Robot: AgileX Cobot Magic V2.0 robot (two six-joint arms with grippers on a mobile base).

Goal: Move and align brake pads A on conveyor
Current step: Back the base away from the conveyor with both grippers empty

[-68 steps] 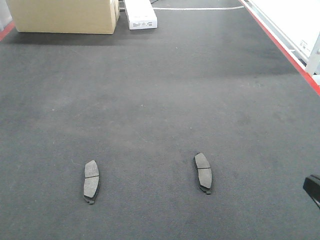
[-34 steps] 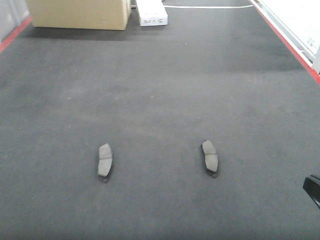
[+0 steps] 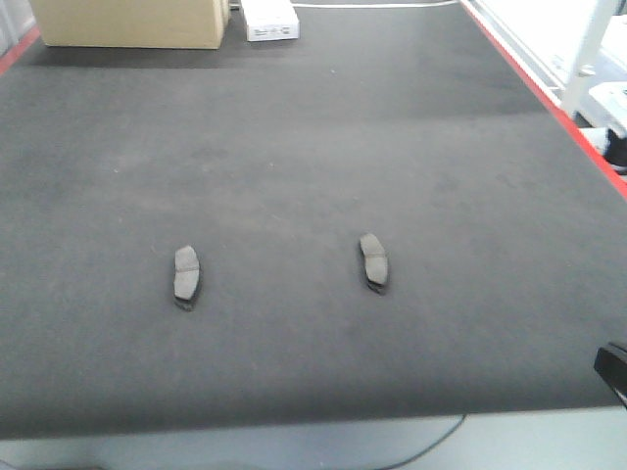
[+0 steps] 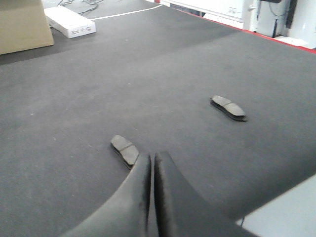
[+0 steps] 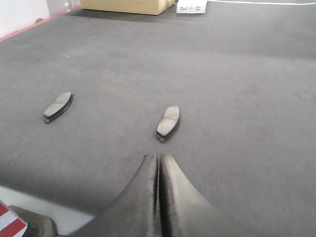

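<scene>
Brake pads A (image 3: 373,260), two flat, curved-oblong dark grey pieces, are pictured well apart on the dark felt-like, red-edged conveyor (image 3: 313,147), as the robot backs away with the black left gripper (image 4: 152,163) and right gripper (image 5: 158,160), both closed and empty, which are judged to need opening before any grasp.

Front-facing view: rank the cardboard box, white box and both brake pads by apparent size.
1. cardboard box, largest, though cropped by the frame.
2. white box, also cropped.
3. left brake pad and right brake pad look alike; not ranked.
</scene>
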